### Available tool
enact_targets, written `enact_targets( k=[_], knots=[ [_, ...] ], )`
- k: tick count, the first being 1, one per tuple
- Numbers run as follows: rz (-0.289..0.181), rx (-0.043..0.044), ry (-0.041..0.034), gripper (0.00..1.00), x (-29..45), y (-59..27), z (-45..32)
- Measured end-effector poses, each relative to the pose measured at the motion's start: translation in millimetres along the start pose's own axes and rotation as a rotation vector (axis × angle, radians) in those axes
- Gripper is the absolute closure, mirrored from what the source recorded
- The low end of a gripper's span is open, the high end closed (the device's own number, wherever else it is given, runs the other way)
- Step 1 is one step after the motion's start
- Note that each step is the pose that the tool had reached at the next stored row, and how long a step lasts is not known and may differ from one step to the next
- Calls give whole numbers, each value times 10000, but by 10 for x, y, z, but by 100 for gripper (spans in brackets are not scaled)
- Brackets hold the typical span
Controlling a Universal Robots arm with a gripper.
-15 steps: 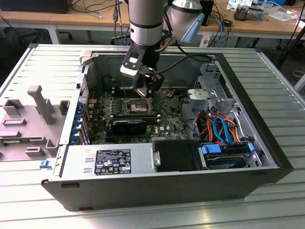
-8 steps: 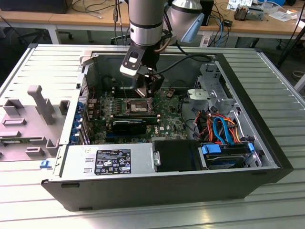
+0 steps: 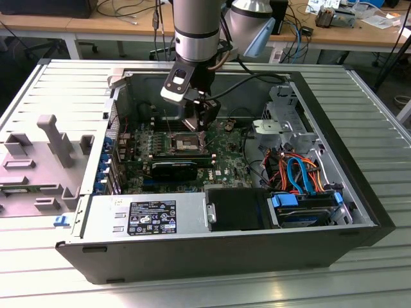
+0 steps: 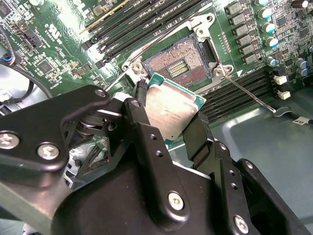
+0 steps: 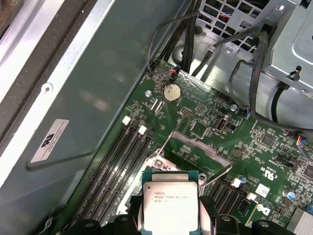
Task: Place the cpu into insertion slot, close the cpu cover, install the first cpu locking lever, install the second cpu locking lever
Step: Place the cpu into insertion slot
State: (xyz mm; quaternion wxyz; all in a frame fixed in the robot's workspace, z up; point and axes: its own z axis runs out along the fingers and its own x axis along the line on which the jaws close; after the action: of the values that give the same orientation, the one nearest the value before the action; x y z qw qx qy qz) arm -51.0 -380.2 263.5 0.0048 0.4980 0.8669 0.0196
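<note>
Black gripper point(image 4: 167, 121) clamped on silver-topped, green-edged cpu point(image 4: 173, 105), near uncovered insertion slot point(image 4: 178, 66)

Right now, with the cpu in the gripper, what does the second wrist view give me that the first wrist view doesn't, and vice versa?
Second wrist view: the insertion slot open, contacts bare, just beyond the cpu. First wrist view: the coin battery and the metal drive cage. Both wrist views: the gripper shut on the cpu.
</note>
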Motion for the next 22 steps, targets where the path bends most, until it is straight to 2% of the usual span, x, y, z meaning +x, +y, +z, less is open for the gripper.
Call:
enact_targets(
  k=[22],
  knots=[
    [394,-5,-15,46,0,0,0]
  ],
)
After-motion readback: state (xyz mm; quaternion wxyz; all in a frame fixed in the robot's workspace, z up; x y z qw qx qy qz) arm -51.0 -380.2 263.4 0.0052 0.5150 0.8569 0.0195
